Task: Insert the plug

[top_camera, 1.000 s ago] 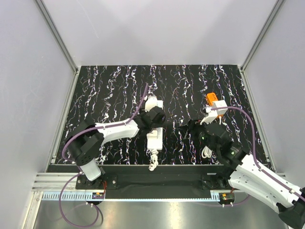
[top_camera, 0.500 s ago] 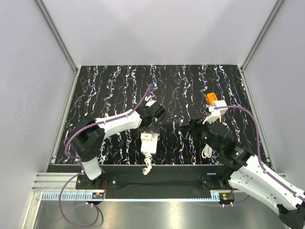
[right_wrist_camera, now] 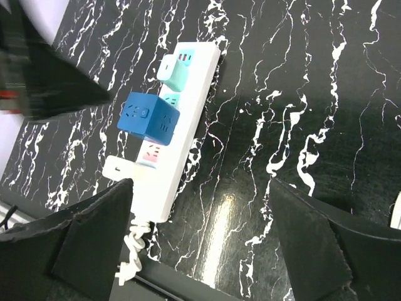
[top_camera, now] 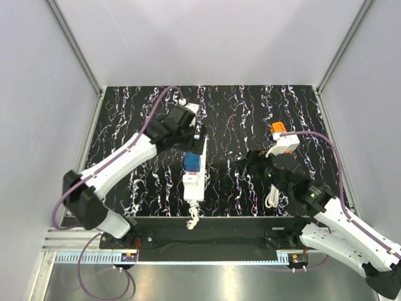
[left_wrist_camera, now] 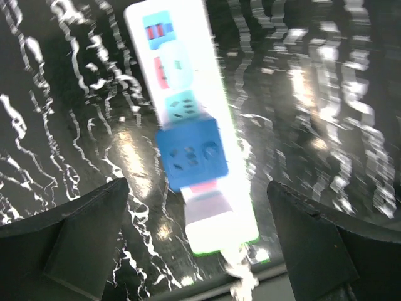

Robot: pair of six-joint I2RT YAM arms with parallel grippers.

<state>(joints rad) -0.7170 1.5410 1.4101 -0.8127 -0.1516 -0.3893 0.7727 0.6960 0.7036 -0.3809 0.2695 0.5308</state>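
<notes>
A white power strip [top_camera: 193, 183] lies lengthwise on the black marbled table [top_camera: 138, 113]. A blue cube plug [top_camera: 192, 163] sits in its middle sockets and shows in the left wrist view [left_wrist_camera: 190, 152] and the right wrist view [right_wrist_camera: 148, 118]. My left gripper [top_camera: 190, 143] hangs open above the strip's far end, its fingers [left_wrist_camera: 75, 244] wide on either side of the strip [left_wrist_camera: 216, 119] and touching nothing. My right gripper [top_camera: 250, 166] is open to the right of the strip [right_wrist_camera: 182, 157], holding nothing.
A mint adapter [right_wrist_camera: 175, 72] sits in the strip's far sockets. The strip's coiled cord [top_camera: 193, 218] hangs over the table's near edge. A white cable bundle [top_camera: 272, 199] lies beside my right arm. Grey walls enclose the table.
My left gripper has opened, risen and drawn back toward the far left, uncovering the blue plug on the strip. My right gripper has opened wider and barely moved.
</notes>
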